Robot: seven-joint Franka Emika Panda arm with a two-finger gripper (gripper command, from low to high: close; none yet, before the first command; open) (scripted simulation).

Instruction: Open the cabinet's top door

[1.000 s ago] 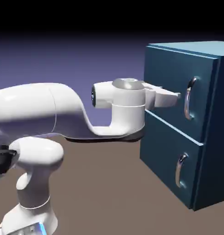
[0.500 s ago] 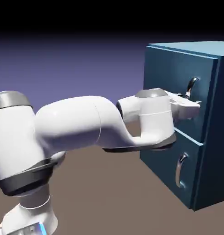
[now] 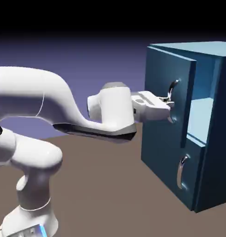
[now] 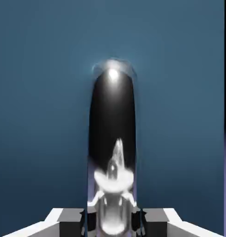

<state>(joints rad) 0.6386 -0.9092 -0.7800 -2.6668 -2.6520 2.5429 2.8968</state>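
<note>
Claw [image 3: 169,102] fingers sit closed around the vertical silver handle [image 3: 172,99] of the top door [image 3: 167,92], at about 3 o'clock in the exterior view. In the hand view the handle [image 4: 112,139] fills the gap between the two grey fingertips [image 4: 70,222], which press against it from either side; the grip looks firm enough for pulling. Gripping the handle rather than the panel edge gives the arm a lever well away from the hinge side. The top door stands partly swung out from the cabinet [image 3: 211,129], showing a paler interior behind it, so I judge the opening well begun but not finished. Below, at 5 o'clock, the lower door [image 3: 172,162] with its smaller handle [image 3: 181,171] is shut. Nothing on the brown tabletop [image 3: 105,194] blocks the swing.
</note>
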